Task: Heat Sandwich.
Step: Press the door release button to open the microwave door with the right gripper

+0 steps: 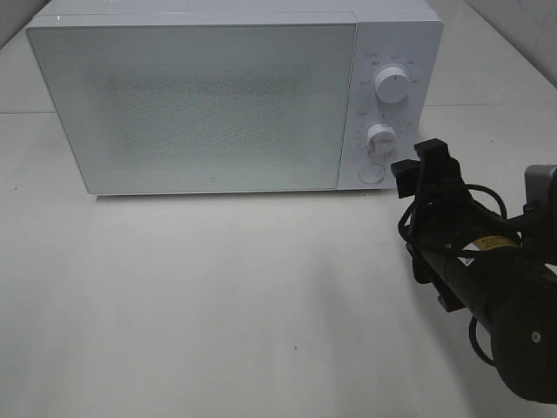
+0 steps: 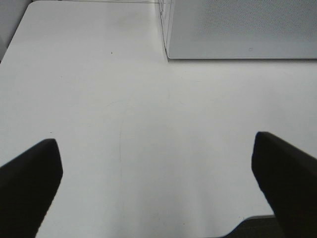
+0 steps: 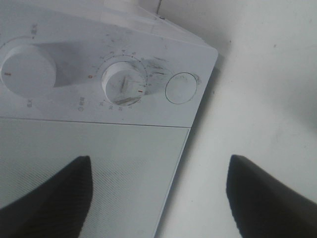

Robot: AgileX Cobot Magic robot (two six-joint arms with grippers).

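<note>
From the high camera we see the microwave (image 1: 191,104) standing with its door (image 1: 183,109) closed on the white table (image 1: 218,305). The right gripper (image 1: 424,167) hangs just beside the control panel, level with the round button (image 1: 372,172) and below the lower knob (image 1: 380,135). We judge it is placed there to work a control, since heating needs the timer set. The sandwich shows nowhere on the table (the frosted door hides whatever may be inside, so we cannot say it is in there).

The left wrist camera shows the left gripper (image 2: 156,148) with its fingers spread wide and nothing between them. It hovers over bare tabletop, well apart from the microwave's near corner. We take this arm to be parked out of the way.

The right wrist camera looks straight at the panel. Its dark fingers stand wide apart and hold nothing, one before the door and one beyond the microwave's edge. The lower knob and the button lie ahead, untouched.
</note>
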